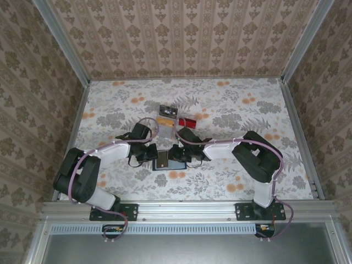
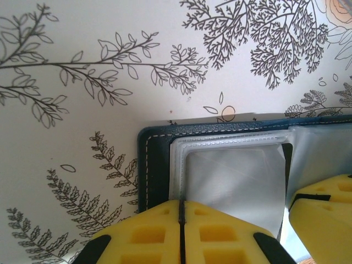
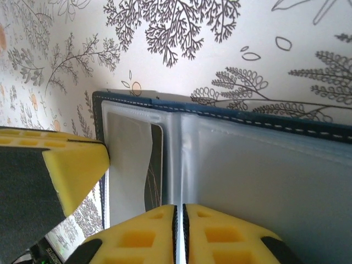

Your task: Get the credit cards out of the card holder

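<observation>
The card holder (image 1: 167, 162) lies open and flat on the flowered table (image 1: 246, 192), just beyond the arms' bases and between the two grippers. It is navy with pale stitching along its rim, and the inside is lined with clear plastic sleeves. One clear pocket (image 2: 231, 176) on its left half holds a dark card (image 2: 236, 187).

The left gripper (image 2: 181, 231) sits clenched at the holder's left edge, over that pocket, its yellow fingers pressed together. The right gripper (image 3: 179, 231) is slightly open, resting at the fold between the sleeves. Whether the left one pinches plastic cannot be told.

Beyond the holder, apart from it, lie a striped card (image 1: 166, 122), a red card (image 1: 187, 122) just right of that, and farthest a black card (image 1: 166, 111).
</observation>
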`<state>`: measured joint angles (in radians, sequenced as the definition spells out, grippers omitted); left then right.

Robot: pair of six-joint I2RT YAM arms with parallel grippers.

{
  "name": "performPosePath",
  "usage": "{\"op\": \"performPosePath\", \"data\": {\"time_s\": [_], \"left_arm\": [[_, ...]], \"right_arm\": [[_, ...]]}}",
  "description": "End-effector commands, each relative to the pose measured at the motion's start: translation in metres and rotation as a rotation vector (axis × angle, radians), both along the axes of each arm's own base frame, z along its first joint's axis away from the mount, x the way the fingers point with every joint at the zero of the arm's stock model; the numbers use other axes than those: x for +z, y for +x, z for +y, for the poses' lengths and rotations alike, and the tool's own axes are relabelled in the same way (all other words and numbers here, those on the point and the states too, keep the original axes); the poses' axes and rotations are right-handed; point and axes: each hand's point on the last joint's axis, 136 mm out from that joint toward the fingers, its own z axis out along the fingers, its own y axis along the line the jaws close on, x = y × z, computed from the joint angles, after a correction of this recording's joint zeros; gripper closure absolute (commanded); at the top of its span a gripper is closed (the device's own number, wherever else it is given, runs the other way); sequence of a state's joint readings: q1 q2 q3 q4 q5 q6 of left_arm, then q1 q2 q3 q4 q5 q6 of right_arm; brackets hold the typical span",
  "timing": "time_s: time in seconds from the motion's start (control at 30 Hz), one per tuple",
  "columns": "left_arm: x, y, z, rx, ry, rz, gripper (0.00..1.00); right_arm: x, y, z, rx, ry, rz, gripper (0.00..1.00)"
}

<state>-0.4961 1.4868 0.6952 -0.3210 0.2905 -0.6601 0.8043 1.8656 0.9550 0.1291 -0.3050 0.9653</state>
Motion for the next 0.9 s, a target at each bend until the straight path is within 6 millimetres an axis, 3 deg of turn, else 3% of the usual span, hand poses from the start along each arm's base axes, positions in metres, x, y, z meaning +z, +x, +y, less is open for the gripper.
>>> {"op": "performPosePath", "data": {"time_s": [0.0,0.27,0.57,0.87], "left_arm": [[-0.013,-0.012,0.008,-0.019,0.044,0.044,0.91],[-0.012,-0.010,0.006,-0.020,0.038,0.042,0.91],[-0.011,-0.011,0.006,-0.022,0.036,0.041,0.91],[-0.012,-0.011,0.006,-0.023,0.035,0.039,0.92]], "right_arm": [[0.017,0.009,-0.001,-0.030,0.037,-0.045,0.86],[0.014,0.004,0.016,0.025,0.095,0.001,0.80],[0.003,0.003,0.012,0.023,0.047,0.029,0.79],[0.004,0.003,0.022,0.047,0.089,0.038,0.82]]}}
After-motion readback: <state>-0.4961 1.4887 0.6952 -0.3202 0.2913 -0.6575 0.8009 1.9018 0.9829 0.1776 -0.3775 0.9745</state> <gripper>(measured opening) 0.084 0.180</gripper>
